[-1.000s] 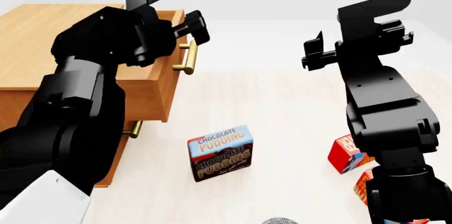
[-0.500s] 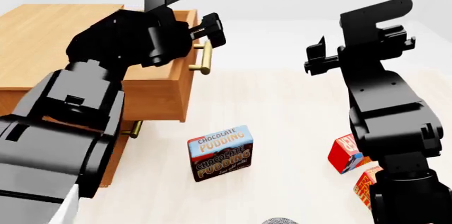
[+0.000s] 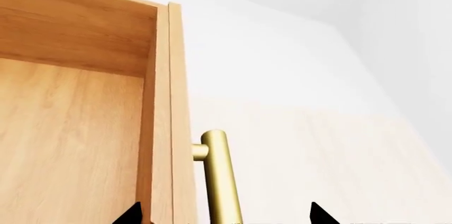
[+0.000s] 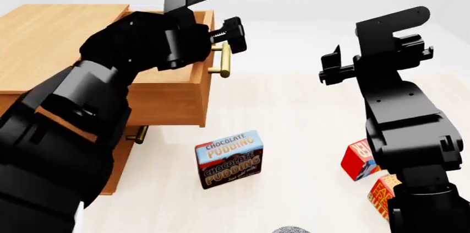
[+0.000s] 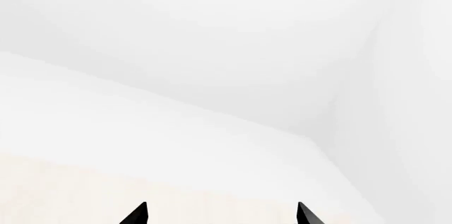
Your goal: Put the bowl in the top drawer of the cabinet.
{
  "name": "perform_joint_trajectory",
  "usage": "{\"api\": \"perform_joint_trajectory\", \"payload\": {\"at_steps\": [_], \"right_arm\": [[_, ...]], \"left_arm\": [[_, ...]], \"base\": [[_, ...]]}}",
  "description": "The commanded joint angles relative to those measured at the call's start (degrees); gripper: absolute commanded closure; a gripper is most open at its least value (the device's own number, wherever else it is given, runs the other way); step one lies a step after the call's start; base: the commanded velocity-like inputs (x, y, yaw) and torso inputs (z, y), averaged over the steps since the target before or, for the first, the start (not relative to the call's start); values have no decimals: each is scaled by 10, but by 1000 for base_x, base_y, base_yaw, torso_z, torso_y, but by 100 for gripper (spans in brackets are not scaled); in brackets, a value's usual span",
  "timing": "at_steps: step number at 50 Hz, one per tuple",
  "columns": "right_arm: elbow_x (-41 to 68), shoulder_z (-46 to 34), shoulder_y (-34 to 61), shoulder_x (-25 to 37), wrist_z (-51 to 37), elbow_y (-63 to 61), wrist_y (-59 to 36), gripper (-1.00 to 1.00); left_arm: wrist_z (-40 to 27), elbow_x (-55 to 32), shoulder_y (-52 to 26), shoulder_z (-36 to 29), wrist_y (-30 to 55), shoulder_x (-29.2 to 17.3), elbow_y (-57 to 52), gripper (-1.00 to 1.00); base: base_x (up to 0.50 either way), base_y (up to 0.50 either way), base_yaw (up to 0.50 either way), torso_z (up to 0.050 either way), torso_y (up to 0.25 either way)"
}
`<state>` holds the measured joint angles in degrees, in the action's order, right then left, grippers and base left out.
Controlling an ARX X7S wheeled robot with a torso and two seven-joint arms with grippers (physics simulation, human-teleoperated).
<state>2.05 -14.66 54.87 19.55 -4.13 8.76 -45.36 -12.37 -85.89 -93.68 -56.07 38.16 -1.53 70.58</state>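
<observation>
The honey-brown cabinet stands at the left of the head view. Its top drawer is pulled well out, and the left wrist view looks into its bare wooden inside. My left gripper is open and straddles the drawer's front panel and brass handle; the left gripper has one tip over the drawer's inside and the other beyond the handle. Only a speckled sliver of the bowl shows at the picture's bottom edge. My right gripper hangs open and empty above the floor, seen too in its wrist view.
A chocolate pudding box stands on the pale floor in front of the cabinet. Two red boxes lie at the right beside my right arm. The lower drawer's handle peeks out under the open drawer.
The top drawer has slid further out, to the right in the head view, with my left gripper at its handle. The right arm has hardly moved.
</observation>
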Motion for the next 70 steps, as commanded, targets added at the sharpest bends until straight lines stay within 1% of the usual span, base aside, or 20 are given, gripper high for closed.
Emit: {"api": "perform_joint_trajectory", "payload": {"at_steps": [1,10,17,21,27,32,37,43,51,56,59,64,67,70], "right_arm": [[3,6,-13,8,-2,-12,-5,-100],[2,5,-16,7,-6,-9,-7,-100],[1,3,-23,8,-10,-12,-10,-100],[0,2,-24,9,-11,-10,-12,-100],[-1,0,-24,8,-12,1,-6,-100],[-1,-2,-23,7,-13,11,-1,-100],[-1,-4,-24,6,-13,18,3,-100],[-1,-6,-26,8,-12,10,-3,-100],[-1,-8,-25,10,-12,3,-10,-100],[-1,-11,-24,9,-12,1,-13,-100],[-1,-12,-23,9,-11,1,-13,-100],[-1,-12,-22,9,-12,3,-12,-100],[1,-9,-24,10,-13,0,-13,-100],[6,4,-28,13,-16,-14,-19,-100]], "left_arm": [[-12,-163,27,-47,-6,11,-50,-100],[-23,-183,30,-48,-4,7,-78,-100],[-57,-213,43,-26,-2,-10,-151,-100],[-65,-239,49,-5,-1,-18,-179,-100],[-73,-273,56,21,-1,-28,-204,-100],[-79,-277,58,26,-5,-36,-220,-100],[-97,-252,58,21,-35,-52,-257,-100],[-172,-171,51,7,-111,-87,-370,-100],[-224,-90,31,-14,-155,-117,-453,-100],[-247,-60,30,-19,-171,-136,-507,-100],[-258,-51,30,-20,-175,-143,-534,-100],[-287,-64,38,-14,-172,-161,-600,-100],[-301,-82,46,-7,-168,-175,-646,-100],[-307,-118,64,5,-160,-195,-696,-100]], "base": [[0,0,0,0,0],[0,0,0,0,0],[0,0,0,0,0],[0,0,0,0,0],[0,0,0,0,0],[0,0,0,0,0],[0,0,0,0,0],[0,0,-2,0,0],[0,0,-3,0,2],[0,0,0,0,0],[0,0,0,0,0],[0,0,0,0,0],[0,0,0,0,0],[0,0,0,0,0]]}}
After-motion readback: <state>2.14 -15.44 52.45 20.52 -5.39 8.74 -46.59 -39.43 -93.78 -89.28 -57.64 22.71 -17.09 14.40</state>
